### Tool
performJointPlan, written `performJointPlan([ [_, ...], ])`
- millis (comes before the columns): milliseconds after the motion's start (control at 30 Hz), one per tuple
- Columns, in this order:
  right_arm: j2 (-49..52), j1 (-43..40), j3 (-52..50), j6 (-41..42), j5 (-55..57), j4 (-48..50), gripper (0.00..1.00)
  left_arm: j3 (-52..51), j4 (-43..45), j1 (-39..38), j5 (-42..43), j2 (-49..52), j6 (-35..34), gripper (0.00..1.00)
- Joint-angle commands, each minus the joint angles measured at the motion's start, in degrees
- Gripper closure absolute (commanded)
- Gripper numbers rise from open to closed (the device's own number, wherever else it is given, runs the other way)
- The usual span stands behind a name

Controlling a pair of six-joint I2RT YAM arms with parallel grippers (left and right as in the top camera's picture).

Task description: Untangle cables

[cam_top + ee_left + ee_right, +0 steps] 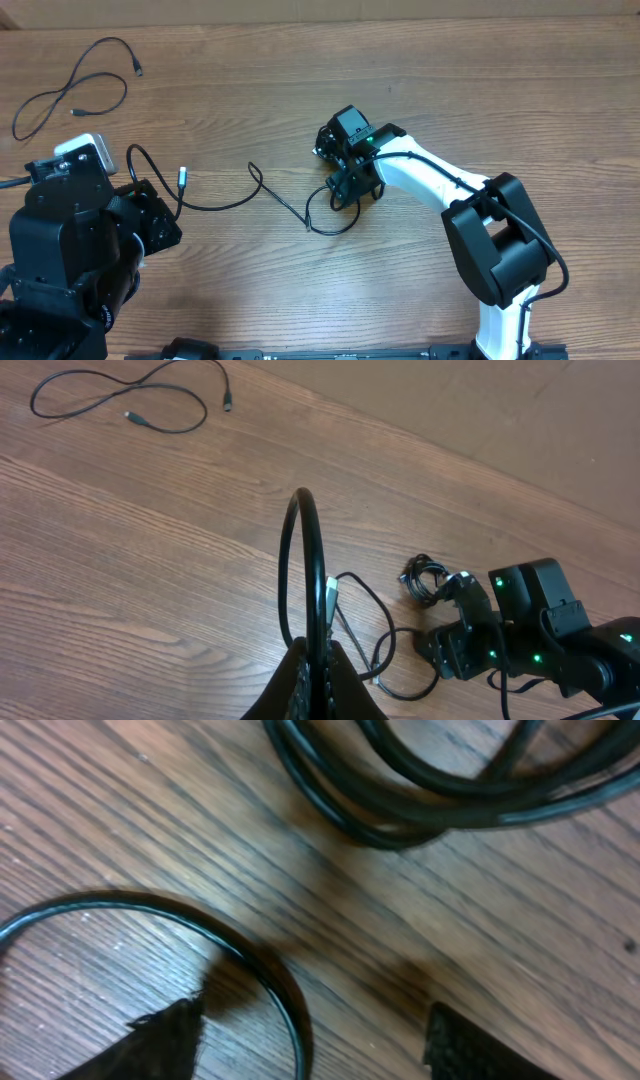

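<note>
Pinching a raised loop of thin glossy black cable (304, 492), the left gripper (318, 652) is clamped tight. The right gripper (320, 1040) hangs low over the brown wooden table (480, 70), jaws apart and gripping nothing, with a small black cord tangle (425, 578) just beside it.
</note>
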Motion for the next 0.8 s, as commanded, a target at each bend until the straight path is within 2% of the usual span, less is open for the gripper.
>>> performJointPlan([
  [0,0.5,0.1,0.3,-0.5,-1.5,0.2,0.32,0.9,0.2,0.3,-1.4,0.0,-0.5,0.96],
  [33,1.1,0.1,0.3,-0.4,-1.6,0.6,0.32,0.9,0.2,0.3,-1.4,0.0,-0.5,0.96],
  [133,2.8,-0.1,0.3,1.0,-2.9,1.9,0.41,0.9,0.2,0.3,-1.4,0.0,-0.5,0.96],
  [200,3.4,-0.1,0.3,1.6,-3.8,2.2,0.6,0.9,0.2,0.3,-1.4,0.0,-0.5,0.96],
  [300,3.5,0.0,0.3,1.7,-4.4,2.2,0.76,0.9,0.2,0.3,-1.4,0.0,-0.5,0.96],
  [400,3.5,0.0,0.3,1.7,-4.3,1.6,0.96,0.9,0.2,0.3,-1.4,0.0,-0.5,0.96],
  [600,2.7,-0.1,0.5,8.7,-4.8,0.6,0.96,0.9,0.3,0.3,-1.4,0.0,-0.5,0.96],
  [767,-3.2,-0.1,1.2,13.5,-7.3,0.5,0.96,0.9,0.7,0.3,-1.2,0.1,-0.6,0.96],
])
